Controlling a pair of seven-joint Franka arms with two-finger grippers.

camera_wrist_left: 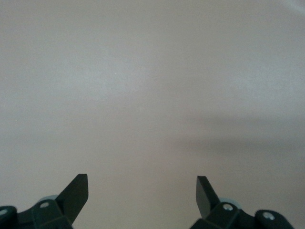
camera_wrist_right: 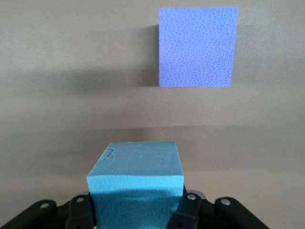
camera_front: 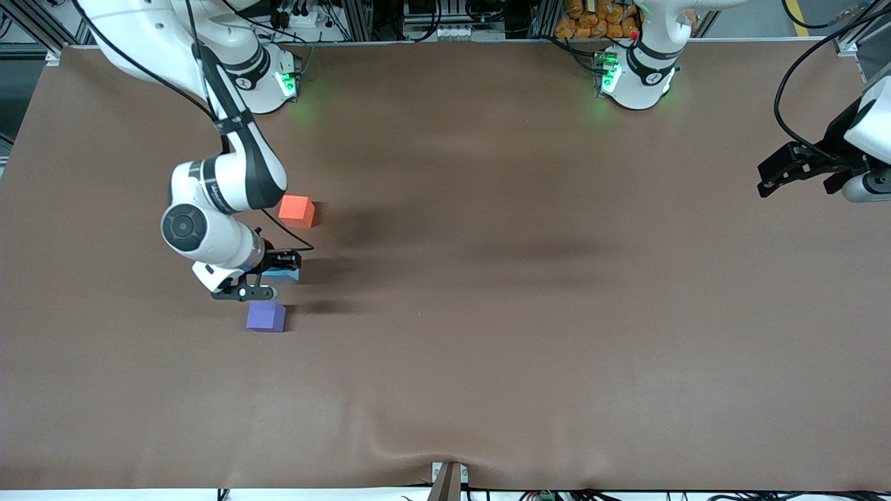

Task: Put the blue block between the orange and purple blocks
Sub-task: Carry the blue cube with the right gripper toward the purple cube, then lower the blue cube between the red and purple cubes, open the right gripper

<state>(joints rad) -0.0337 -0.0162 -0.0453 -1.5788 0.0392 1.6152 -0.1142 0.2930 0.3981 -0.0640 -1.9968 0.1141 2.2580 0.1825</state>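
Gripping blue block [camera_wrist_right: 136, 183], right tool [camera_front: 268, 277] between orange block [camera_front: 296, 210] and purple block [camera_front: 266, 316]; left tool [camera_wrist_left: 142, 193] wide, idle

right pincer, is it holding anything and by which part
The right pincer is shut on the blue block, its fingers against two opposite side faces. The left pincer is open and holds nothing.
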